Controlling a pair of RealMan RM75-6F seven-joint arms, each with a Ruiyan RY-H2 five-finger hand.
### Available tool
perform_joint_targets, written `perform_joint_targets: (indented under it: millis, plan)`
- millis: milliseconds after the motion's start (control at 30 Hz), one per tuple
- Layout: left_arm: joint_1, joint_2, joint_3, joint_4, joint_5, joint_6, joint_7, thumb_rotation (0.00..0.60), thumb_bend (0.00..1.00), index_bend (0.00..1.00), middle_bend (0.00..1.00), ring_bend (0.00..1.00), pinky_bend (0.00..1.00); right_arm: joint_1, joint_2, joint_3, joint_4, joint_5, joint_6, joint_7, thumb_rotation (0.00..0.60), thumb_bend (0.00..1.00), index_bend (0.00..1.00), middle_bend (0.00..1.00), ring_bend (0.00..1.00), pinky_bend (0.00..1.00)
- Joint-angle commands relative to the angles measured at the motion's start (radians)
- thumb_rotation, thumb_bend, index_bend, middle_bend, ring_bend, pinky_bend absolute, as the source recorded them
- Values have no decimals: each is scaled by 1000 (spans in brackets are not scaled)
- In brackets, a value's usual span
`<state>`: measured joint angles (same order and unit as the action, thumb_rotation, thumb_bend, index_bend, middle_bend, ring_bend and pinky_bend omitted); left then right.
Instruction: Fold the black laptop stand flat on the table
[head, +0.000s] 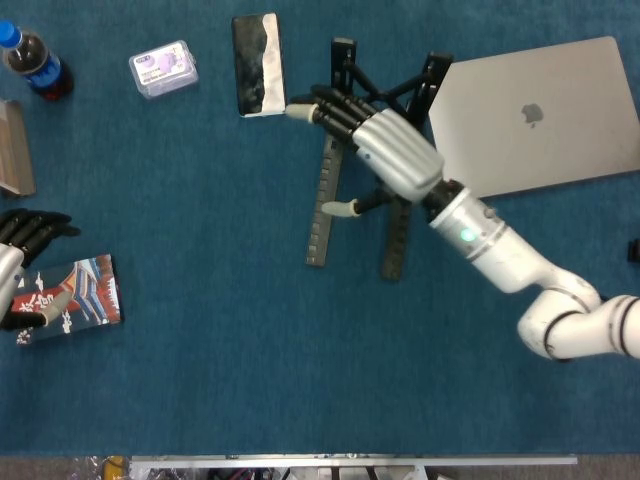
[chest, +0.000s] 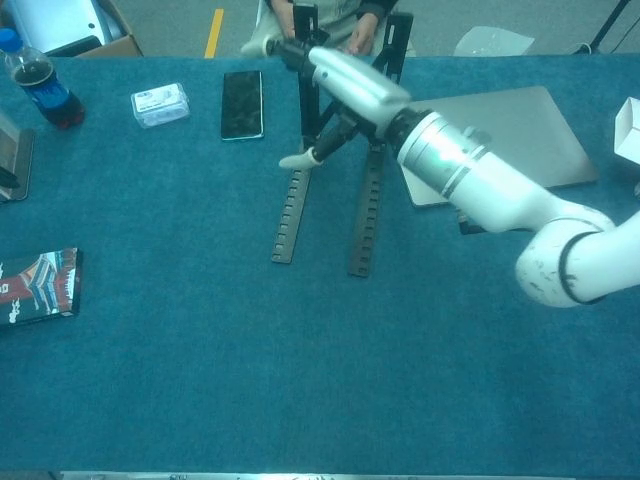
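an apple logo sits on the closed laptop's lid; the small box, bottle and booklet carry print too small to read.
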<state>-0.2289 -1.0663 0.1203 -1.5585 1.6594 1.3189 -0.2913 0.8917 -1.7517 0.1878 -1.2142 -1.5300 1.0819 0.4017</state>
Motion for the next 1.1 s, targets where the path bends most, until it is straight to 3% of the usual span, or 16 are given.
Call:
perform_joint_targets:
  millis: [33,200,367,1100]
  plan:
    - [1,-3,0,3,-4,-4,-3,600,280,230,192,148,110,-49,99,13,-118,2,60,-85,600,0,132,118,0,137]
    - [1,-9,0,9,-7,-10,-7,600,280,229,191,149,110,-96,188,27,-230,24,105,-166,600,0,131,118,0,137]
    - [-6,-14,-4,11,-6,-17,-7,600,280,229,191,148,110,-114,217,47,-252,53,118,-209,600,0,131,118,0,137]
    - [-7,-10,-5,12,-17,-25,-8,600,280,229,188,148,110,2,62,116,-40,170,-61,-159,600,0,131,118,0,137]
